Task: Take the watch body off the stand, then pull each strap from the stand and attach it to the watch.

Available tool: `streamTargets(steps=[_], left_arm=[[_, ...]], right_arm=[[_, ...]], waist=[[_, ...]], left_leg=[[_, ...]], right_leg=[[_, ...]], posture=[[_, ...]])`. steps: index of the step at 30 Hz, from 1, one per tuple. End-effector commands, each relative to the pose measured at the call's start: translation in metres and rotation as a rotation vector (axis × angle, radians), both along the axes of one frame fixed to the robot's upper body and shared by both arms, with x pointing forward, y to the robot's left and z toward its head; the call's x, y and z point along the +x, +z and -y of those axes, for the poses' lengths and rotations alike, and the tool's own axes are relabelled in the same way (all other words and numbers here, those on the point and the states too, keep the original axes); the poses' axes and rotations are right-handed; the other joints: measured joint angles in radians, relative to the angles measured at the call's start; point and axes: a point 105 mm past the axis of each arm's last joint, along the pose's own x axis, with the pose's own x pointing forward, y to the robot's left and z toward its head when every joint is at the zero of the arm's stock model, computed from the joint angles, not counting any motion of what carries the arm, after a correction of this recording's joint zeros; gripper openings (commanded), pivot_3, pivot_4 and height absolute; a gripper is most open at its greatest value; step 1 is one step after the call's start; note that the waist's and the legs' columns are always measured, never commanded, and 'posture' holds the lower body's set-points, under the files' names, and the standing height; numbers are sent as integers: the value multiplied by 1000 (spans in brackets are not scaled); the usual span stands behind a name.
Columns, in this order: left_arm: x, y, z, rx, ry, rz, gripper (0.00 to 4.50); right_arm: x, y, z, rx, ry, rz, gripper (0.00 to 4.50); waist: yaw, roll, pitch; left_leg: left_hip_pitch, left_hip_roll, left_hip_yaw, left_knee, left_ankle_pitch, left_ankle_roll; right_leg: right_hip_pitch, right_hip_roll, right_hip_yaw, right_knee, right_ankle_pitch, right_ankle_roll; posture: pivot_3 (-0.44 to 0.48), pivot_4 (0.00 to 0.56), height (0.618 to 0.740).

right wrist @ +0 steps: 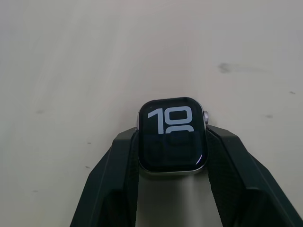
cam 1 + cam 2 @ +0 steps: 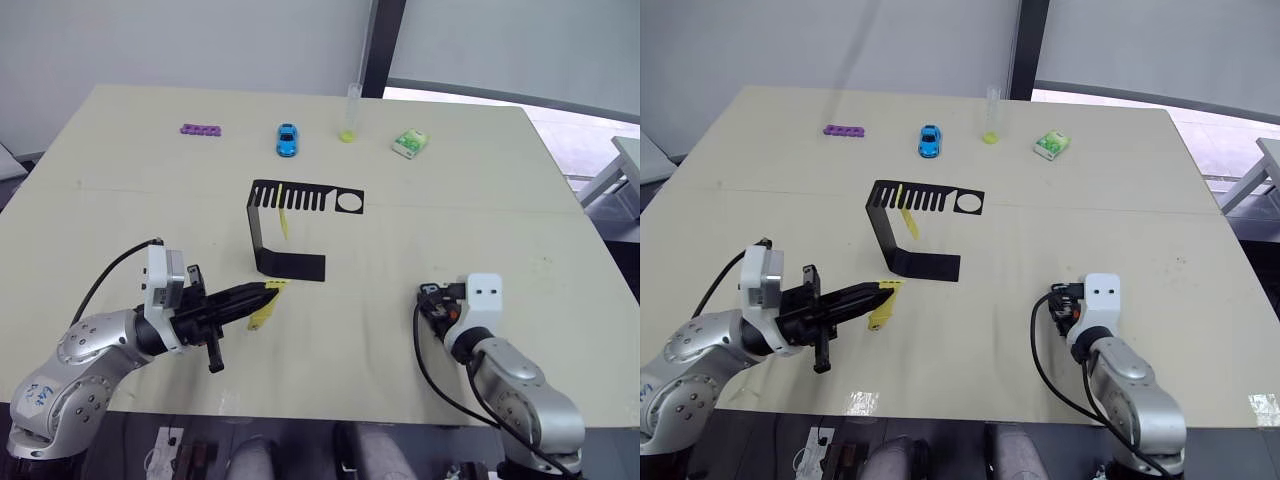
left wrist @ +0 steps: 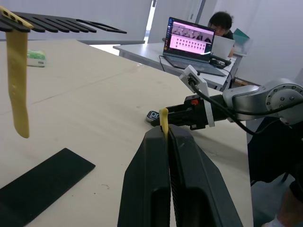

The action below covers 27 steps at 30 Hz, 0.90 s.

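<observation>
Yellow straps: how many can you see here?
2. One strap is pinched in the left gripper just in front of the stand; the other strap hangs from the stand's slotted top.

Seeing even, bright daylight over table (image 2: pixel 470 215), coming from windows at far side. Shadows soft: faint one under stand (image 2: pixel 290 228). Pale glare patches on near table edge. In left wrist view, background and laptop (image 3: pixel 188 43) soft, fingers (image 3: pixel 154 189) close and slightly blurred. Watch (image 1: pixel 173 139) screen sharp, digits crisp, faint reflection on glass.
</observation>
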Motion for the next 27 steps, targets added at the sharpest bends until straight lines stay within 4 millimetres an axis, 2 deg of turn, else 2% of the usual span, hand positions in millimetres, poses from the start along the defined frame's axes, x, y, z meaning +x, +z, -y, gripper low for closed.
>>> streamTargets(steps=[1, 4, 7, 11, 15, 18, 20, 27], left_arm=[[-1, 6, -9, 191, 12, 178, 0], [-2, 3, -16, 311, -8, 258, 0], [-3, 11, -19, 344, -9, 321, 0], [-6, 14, -26, 398, -9, 351, 0], [-11, 9, -30, 471, -75, 342, 0], [-12, 9, -31, 504, -104, 350, 0], [-10, 13, -28, 490, -108, 346, 0], [-8, 12, -17, 548, -167, 347, 0]], right_arm=[[-6, 32, -19, 117, 290, 60, 1504], [-11, 46, -33, 181, 466, 28, 1504], [-25, 53, -52, 306, 660, -96, 1504], [-40, 56, -71, 372, 834, -209, 1504], [-39, 57, -86, 495, 898, -315, 1504], [-39, 52, -94, 517, 926, -408, 1504], [-36, 44, -98, 522, 911, -473, 1504], [-35, 48, -113, 635, 969, -553, 1504]], waist=[[3, 4, 3], [4, 6, 4], [4, 7, 4], [4, 7, 4], [0, 7, 5], [1, 8, 5], [1, 8, 5], [0, 8, 5]], left_leg=[[0, 0, 0, 0, 0, 0], [0, 0, 0, 0, -1, 2], [-1, 0, 1, -1, -1, 2], [-3, 1, 0, -1, -2, 3], [-3, 1, 1, -1, -2, 4], [-4, 1, 1, -1, -2, 4], [-4, 1, 1, 0, -2, 4], [-6, 1, 2, 0, -2, 4]], right_leg=[[0, 0, 0, 0, 0, 0], [0, 0, 0, -2, 0, 0], [0, 0, 0, -4, 0, 0], [-1, 0, -1, -6, 0, 0], [-1, -1, 0, -7, 0, 0], [-1, 0, -1, -7, 0, 0], [-1, 0, -1, -6, 0, 0], [-4, 0, 0, -6, 0, 1]], posture=[[0, 150, 740], [0, 150, 740], [0, 150, 740], [0, 150, 740], [0, 150, 740], [0, 150, 740], [0, 150, 740], [0, 150, 740]])
